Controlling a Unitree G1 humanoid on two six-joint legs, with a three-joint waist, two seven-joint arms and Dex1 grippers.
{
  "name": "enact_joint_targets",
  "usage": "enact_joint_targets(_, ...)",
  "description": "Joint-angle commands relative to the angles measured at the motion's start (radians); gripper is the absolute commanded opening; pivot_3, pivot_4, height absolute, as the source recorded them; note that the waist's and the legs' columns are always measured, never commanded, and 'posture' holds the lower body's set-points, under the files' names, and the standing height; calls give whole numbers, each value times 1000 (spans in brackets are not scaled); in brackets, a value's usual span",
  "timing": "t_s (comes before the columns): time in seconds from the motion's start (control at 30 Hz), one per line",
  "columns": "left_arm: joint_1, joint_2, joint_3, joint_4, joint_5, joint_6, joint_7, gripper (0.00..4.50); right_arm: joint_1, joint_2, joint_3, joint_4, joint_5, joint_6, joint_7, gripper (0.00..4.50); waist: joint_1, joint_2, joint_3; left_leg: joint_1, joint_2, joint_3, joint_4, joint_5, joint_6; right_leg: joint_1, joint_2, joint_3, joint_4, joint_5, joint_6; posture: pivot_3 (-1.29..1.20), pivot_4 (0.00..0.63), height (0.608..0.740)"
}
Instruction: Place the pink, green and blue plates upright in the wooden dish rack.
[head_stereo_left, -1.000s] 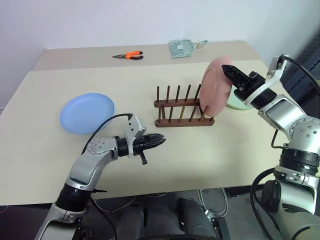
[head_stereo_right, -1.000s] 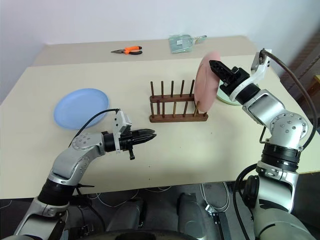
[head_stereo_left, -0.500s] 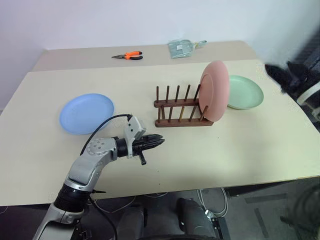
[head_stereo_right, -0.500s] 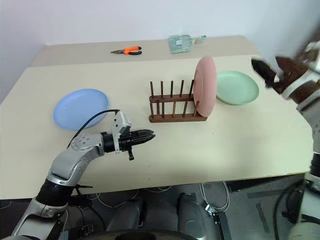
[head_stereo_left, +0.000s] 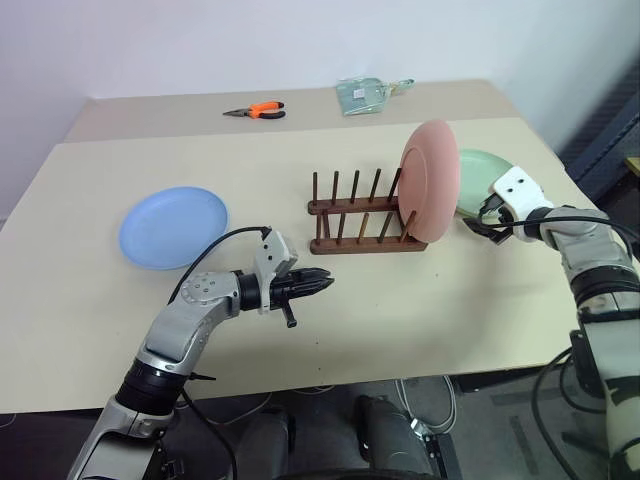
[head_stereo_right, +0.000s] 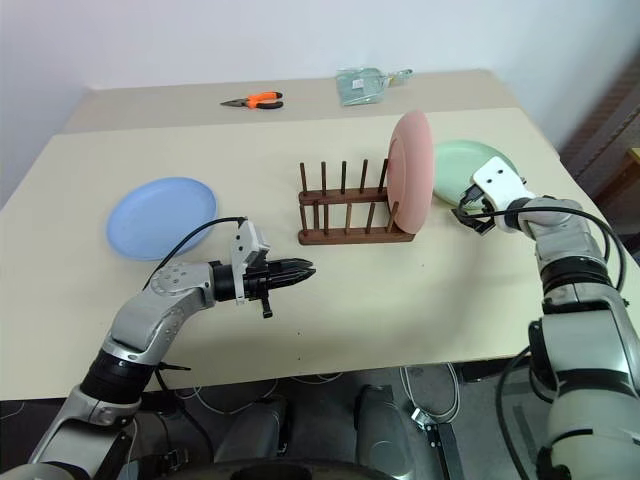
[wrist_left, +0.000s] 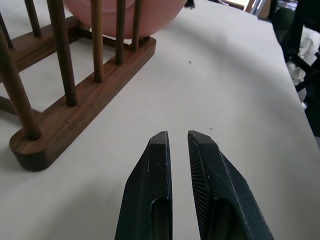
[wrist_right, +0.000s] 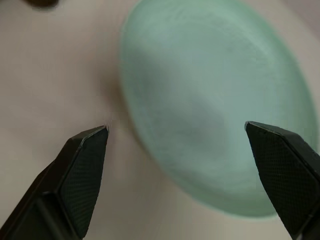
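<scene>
The pink plate (head_stereo_left: 431, 180) stands upright in the right end of the wooden dish rack (head_stereo_left: 355, 218), with nothing holding it. Just right of it the green plate (head_stereo_left: 478, 168) lies flat on the table. My right gripper (head_stereo_left: 487, 224) is at its near rim, wide open; in the right wrist view the fingertips (wrist_right: 90, 150) stand either side of that rim. The blue plate (head_stereo_left: 174, 226) lies flat at the left. My left gripper (head_stereo_left: 318, 283) is shut and empty, low over the table in front of the rack (wrist_left: 75, 115).
Orange-handled pliers (head_stereo_left: 258, 111) and a clear plastic bag (head_stereo_left: 368, 95) lie on the far table. A seam (head_stereo_left: 200, 132) separates the two tabletops. The right table edge runs close beside the green plate.
My right gripper let go of the pink plate, which stays upright in the rack. It swung right and down to the green plate, opening wide. The left arm held still.
</scene>
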Motion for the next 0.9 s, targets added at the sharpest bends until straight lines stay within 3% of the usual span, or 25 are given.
enact_joint_targets(0.03,4,6,10,-34,7,-15,9,591,-59,6,6,88,-70,-25,-57,4477,-1,0,0,0,0,0,0,0,0,0,0,0,0,0,0,0,150,740)
enact_joint_targets(0.07,6,5,12,-36,7,-14,13,591,-65,9,5,102,-82,-26,-71,4477,0,0,0,1,0,0,0,0,0,1,0,0,0,0,0,0,150,740)
enact_joint_targets(0.17,23,9,18,-55,8,-10,27,591,-71,11,3,123,-111,-36,-85,3625,-1,0,0,1,0,0,0,0,0,1,0,0,0,0,0,0,150,740)
enact_joint_targets(0.4,58,20,20,-92,0,-3,43,591,-59,5,-92,112,-72,-86,-153,192,-1,0,0,1,0,0,0,0,0,1,0,0,1,0,0,0,150,740)
enact_joint_targets(0.57,34,4,57,-106,-11,-22,76,591,-21,-51,-147,31,-60,-200,-202,30,0,0,0,1,0,-1,0,0,0,1,0,0,0,0,0,0,150,740)
enact_joint_targets(0.67,40,16,89,-146,-36,-13,75,591,50,-106,-224,-152,12,-231,-147,30,-1,1,0,0,0,-1,0,0,0,1,0,0,0,0,0,0,150,740)
enact_joint_targets(0.77,50,32,126,-171,-61,8,80,591,176,-121,-376,-563,263,-28,-6,30,-3,1,0,0,0,-1,0,0,0,1,0,0,0,1,2,0,150,740)
enact_joint_targets(0.9,63,55,132,-169,-63,10,73,591,262,-123,-521,-1017,594,347,54,30,-7,2,0,2,1,-1,0,0,0,1,1,0,2,2,3,0,150,740)
